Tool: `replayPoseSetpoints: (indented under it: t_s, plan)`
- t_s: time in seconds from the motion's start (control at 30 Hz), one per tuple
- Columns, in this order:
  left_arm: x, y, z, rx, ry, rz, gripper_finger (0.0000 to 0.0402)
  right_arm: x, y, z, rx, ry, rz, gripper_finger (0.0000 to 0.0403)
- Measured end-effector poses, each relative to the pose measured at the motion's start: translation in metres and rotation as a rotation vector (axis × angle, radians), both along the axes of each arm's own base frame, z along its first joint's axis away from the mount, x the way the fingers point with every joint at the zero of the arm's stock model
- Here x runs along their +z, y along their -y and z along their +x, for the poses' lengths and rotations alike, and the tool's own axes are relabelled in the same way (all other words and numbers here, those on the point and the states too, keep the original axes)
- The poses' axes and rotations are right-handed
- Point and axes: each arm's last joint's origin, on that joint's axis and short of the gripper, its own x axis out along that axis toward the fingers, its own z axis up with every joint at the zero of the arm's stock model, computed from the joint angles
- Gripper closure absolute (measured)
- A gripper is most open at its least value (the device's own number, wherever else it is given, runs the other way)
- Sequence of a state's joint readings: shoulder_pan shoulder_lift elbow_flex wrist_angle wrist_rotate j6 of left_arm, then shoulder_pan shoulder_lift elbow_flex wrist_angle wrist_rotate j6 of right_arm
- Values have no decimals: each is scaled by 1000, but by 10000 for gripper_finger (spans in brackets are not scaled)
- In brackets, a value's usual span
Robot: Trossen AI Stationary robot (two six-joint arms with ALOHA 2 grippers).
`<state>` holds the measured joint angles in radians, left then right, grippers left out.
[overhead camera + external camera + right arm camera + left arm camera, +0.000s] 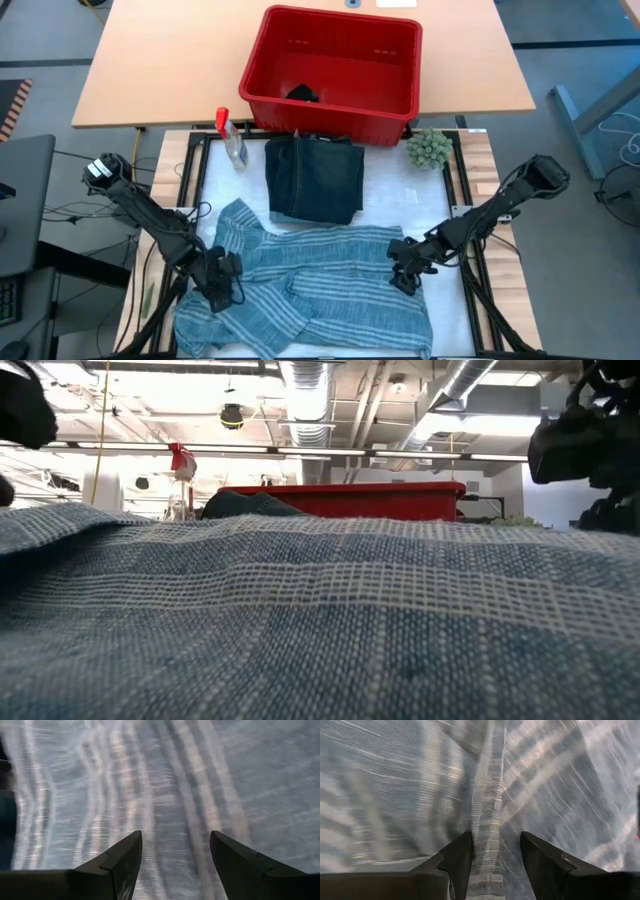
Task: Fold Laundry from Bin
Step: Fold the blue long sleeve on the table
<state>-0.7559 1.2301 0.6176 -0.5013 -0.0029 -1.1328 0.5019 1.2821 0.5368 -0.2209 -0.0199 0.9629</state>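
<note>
My left gripper [492, 862] and right gripper [175, 855] press open-jawed on striped laundry [320, 275]; overhead and low views show the bin [330, 105].

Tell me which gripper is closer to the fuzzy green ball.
Right. The right gripper sits on the striped cloth just below the green ball; the left gripper is across the cloth.

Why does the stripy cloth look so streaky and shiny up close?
In both wrist views the light blue striped garment fills the picture and its stripes smear into bright streaks beyond the left claw and right claw; in the low view it blocks the foreground under glaring ceiling lights.
</note>
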Motion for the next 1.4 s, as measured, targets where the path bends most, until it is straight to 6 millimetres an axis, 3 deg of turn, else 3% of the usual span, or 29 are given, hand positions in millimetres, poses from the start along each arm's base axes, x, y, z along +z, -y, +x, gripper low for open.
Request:
replayPoseSetpoints:
  t_s: [0.27,0.43,0.57,0.7,0.73,0.87,1.1,1.2,1.4]
  plan:
    - [-16,-2,-4,5,-7,-62,249,-4,-1,-2,8,-18,-13,143]
    - [-18,-3,-5,19,-18,-63,295,-16,-9,0,83,-63,4,169]
    - [-17,-2,-4,13,-6,-73,377,-21,-17,4,131,-42,27,246]
    - [-7,0,0,17,54,-69,397,-16,-16,5,144,-48,17,369]
    - [-2,1,2,12,77,-72,399,-13,-15,5,150,-52,15,382]
    - [16,-2,3,0,105,-73,401,1,-4,0,166,-117,-31,370]
    - [42,-16,-4,59,205,-77,401,21,26,-31,218,-340,-172,385]
    - [47,-19,-6,93,235,-81,401,29,30,-33,195,-301,-145,382]
    - [50,-18,-5,116,267,-103,401,44,28,-27,165,-169,-57,322]
